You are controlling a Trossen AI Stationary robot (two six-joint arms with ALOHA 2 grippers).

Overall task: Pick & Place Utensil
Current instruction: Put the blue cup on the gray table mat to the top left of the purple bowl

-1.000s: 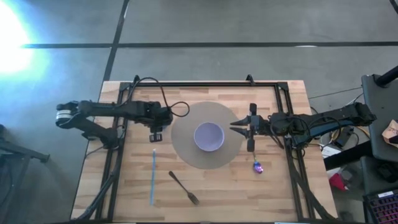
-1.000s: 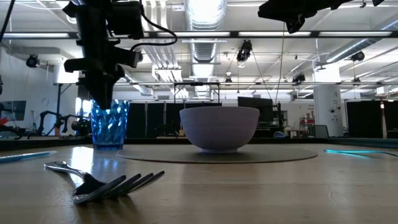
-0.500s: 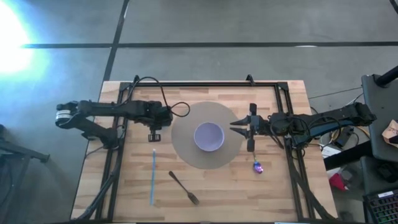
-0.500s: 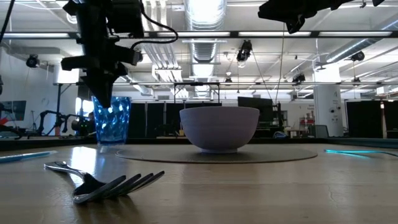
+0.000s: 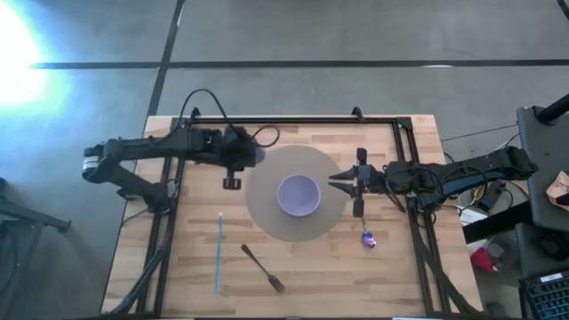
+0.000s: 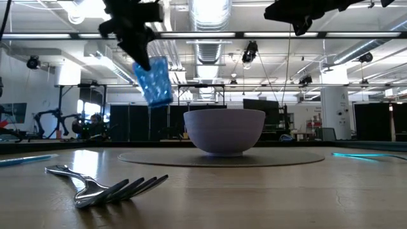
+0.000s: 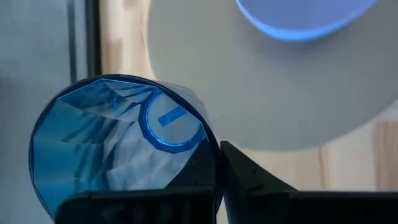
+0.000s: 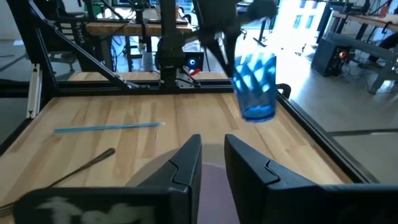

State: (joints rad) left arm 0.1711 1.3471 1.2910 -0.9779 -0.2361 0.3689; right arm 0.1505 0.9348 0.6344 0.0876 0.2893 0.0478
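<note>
A blue faceted plastic cup (image 6: 154, 81) hangs tilted in the air left of the bowl, also visible in the right wrist view (image 8: 256, 84). My left gripper (image 6: 138, 51) is shut on it from above; in the high view the gripper (image 5: 236, 162) covers the cup. A metal fork (image 5: 263, 268) lies flat near the table's near edge, its tines (image 6: 137, 186) close to the low camera. My right gripper (image 5: 334, 182) hovers open at the mat's right edge, touching nothing. My left gripper holds the cup by its wall at the rim (image 7: 210, 144), one finger (image 7: 198, 177) inside the mouth and one (image 7: 249, 180) outside. The fingers come from above. The cup is lifted clear of the table and hangs tilted below them, bottom end (image 6: 160, 100) lowest.
A pale lilac bowl (image 5: 299, 195) stands at the middle of a round grey mat (image 5: 267, 218). A thin blue stick (image 5: 219, 252) lies left of the fork. A small purple object (image 5: 368, 238) lies right of the mat. A black frame (image 5: 284, 119) borders the table.
My left gripper has risen and moved toward the table's far edge and a little toward the bowl. The cup, which stood upright on the table, is now lifted clear and tilted. The right arm has kept still.
</note>
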